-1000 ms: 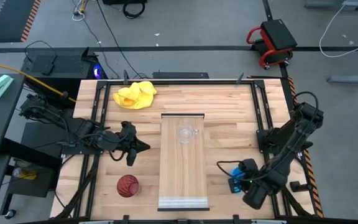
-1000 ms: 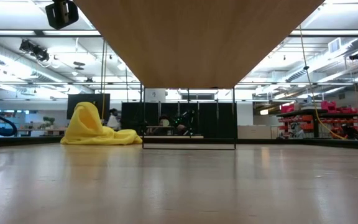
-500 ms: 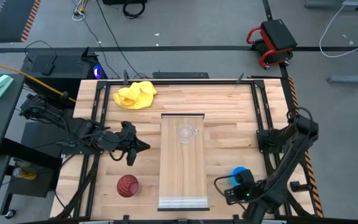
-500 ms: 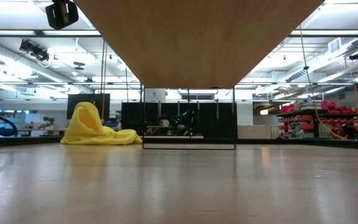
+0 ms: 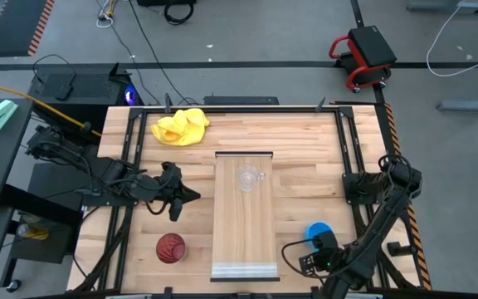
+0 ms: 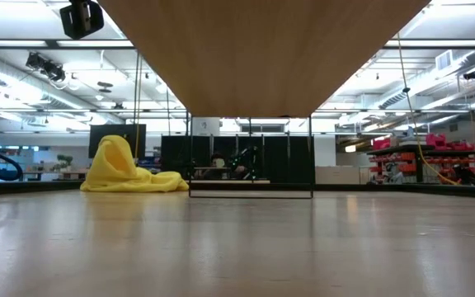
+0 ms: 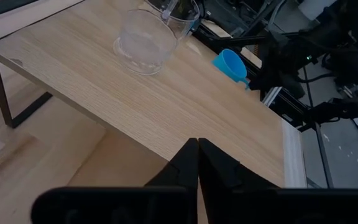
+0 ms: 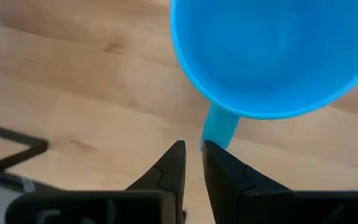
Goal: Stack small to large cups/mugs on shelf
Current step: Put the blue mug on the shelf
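The right gripper [image 8: 191,155] sits low over the table near its front right corner. Its two fingers [image 8: 169,163] stand almost together with a thin gap, and the blue mug's [image 8: 272,56] handle [image 8: 219,127] ends just ahead of the tips, toward one o'clock from them in the wrist picture. The handle is not between the jaws; they are all but closed on nothing. From above, the blue mug [image 5: 319,232] stands upright on the table, at about three o'clock from the near end of the shelf [image 5: 244,241], with the right gripper [image 5: 308,263] just at its seven o'clock.

The left gripper [image 5: 191,195] waits at nine o'clock from the shelf, its fingers [image 7: 188,163] pressed together and holding nothing.

There are three drinking vessels. One clear glass mug [image 5: 248,178] stands on the shelf toward its far end. One blue mug is on the table to the right. One dark red cup [image 5: 170,247] is on the table at about eight o'clock from the shelf's middle. There is one shelf, and one yellow cloth [image 5: 180,126] lies crumpled at about eleven o'clock from the shelf, well apart from the cups.
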Robot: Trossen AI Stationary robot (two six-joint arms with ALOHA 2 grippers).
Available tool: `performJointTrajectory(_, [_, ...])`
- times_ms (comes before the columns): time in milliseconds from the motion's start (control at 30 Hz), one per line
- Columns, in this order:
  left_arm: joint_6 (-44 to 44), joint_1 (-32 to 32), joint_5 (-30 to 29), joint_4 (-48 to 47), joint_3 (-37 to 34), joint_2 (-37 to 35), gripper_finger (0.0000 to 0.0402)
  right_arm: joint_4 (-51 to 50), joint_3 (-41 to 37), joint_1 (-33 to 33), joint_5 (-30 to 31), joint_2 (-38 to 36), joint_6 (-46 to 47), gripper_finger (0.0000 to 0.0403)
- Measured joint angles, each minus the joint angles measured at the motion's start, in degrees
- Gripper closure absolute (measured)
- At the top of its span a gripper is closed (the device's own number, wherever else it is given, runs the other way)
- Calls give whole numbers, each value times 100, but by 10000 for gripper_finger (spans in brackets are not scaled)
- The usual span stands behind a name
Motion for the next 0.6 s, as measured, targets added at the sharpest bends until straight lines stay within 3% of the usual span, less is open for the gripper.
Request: performJointTrajectory(600, [9, -2, -67, 0, 0, 0, 383, -714, 0, 13, -375, -422, 20, 340])
